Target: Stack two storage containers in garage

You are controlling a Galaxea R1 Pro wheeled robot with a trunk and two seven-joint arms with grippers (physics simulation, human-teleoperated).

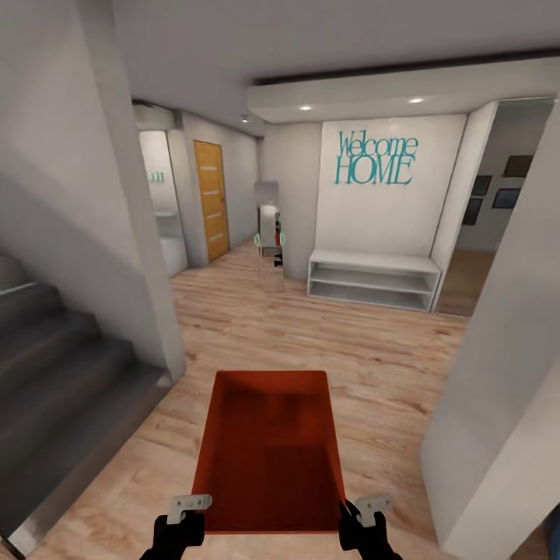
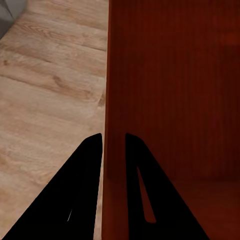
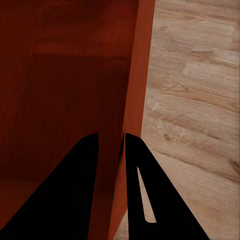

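A low white open shelf bench [image 1: 373,281] stands against the white wall bearing teal "Welcome HOME" lettering [image 1: 376,159]; grey stairs [image 1: 54,365] and an orange wooden door [image 1: 211,199] flank the hallway.

Head camera sits high, tilted forward and down over the orange-red rectangular lidless bin [image 1: 268,451], hallway opening ahead. Left wrist camera peers close along its black pincer [image 2: 114,142], straddling one thin bin wall. Right wrist camera does likewise at its pincer [image 3: 111,142]. All three share the bin and light wood plank floor [image 1: 365,358].

Both grippers [image 1: 190,504] [image 1: 372,504] clamped, forward.
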